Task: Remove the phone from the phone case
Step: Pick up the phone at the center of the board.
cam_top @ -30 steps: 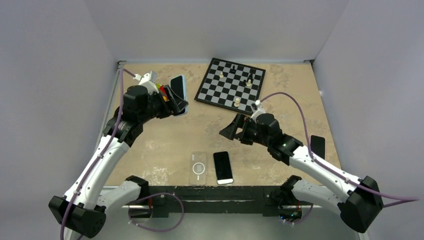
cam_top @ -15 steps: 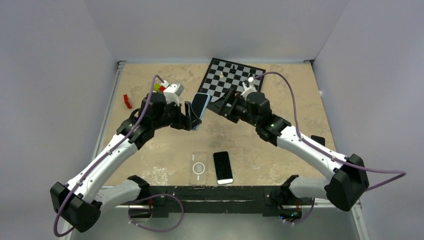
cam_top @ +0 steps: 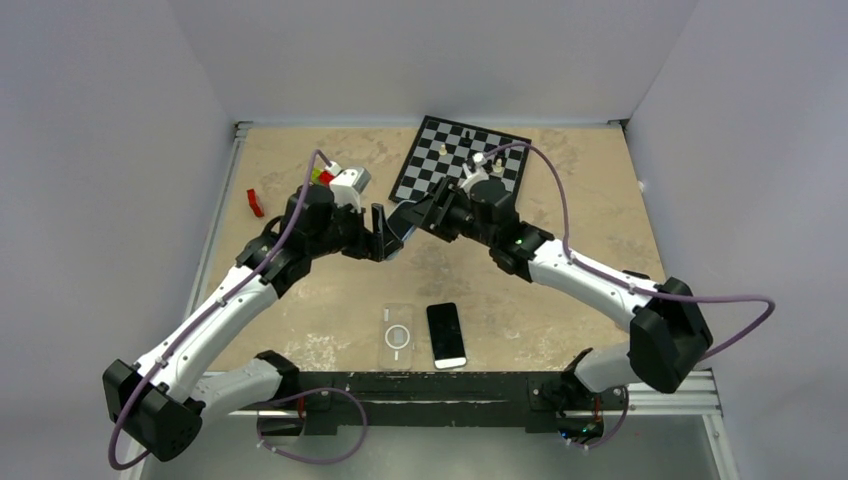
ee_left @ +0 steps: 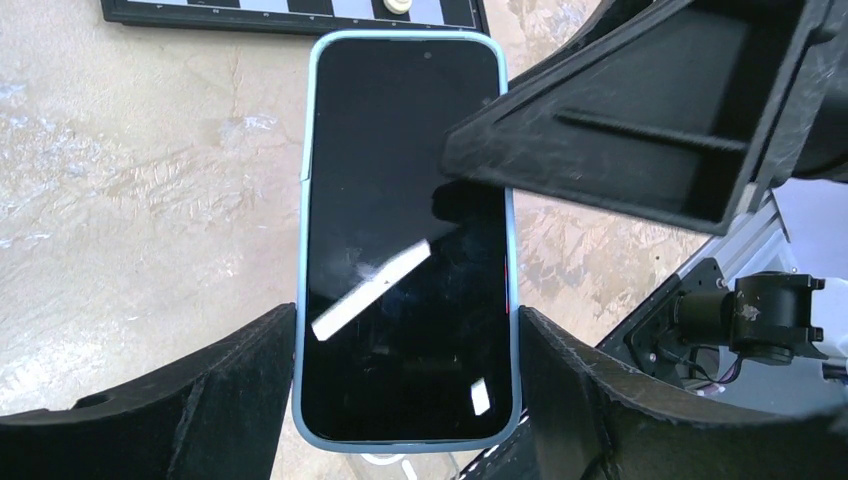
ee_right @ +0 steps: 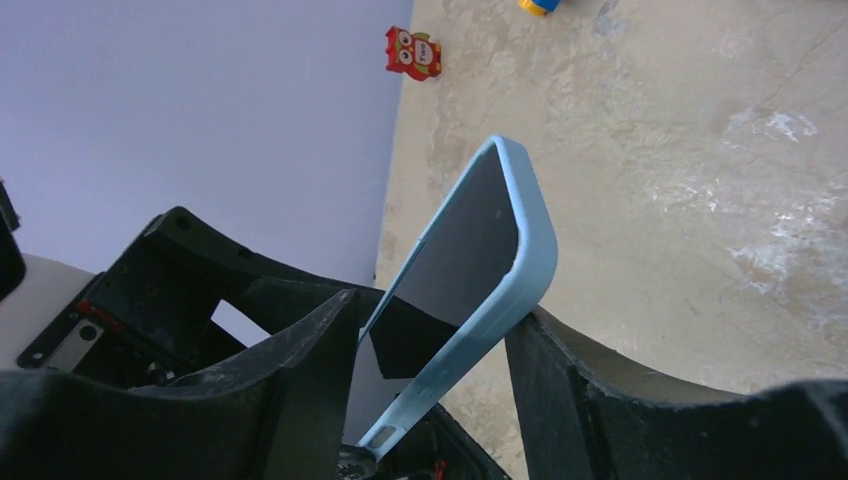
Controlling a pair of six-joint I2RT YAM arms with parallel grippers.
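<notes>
A black phone in a light blue case is held in the air over the middle of the table. My left gripper is shut on the case's long sides near its lower end. In the top view the left gripper meets the right gripper in front of the chessboard. My right gripper is open and straddles the phone's free end. One finger touches the case's back edge; the other stands off the screen side.
A chessboard with a few pieces lies at the back. A clear case and a second black phone lie near the front edge. A red piece and coloured blocks sit at the left.
My left gripper carried the cased phone from the back left towards the centre. My right arm swung up and left, and its open fingers now sit around the phone's free end.
</notes>
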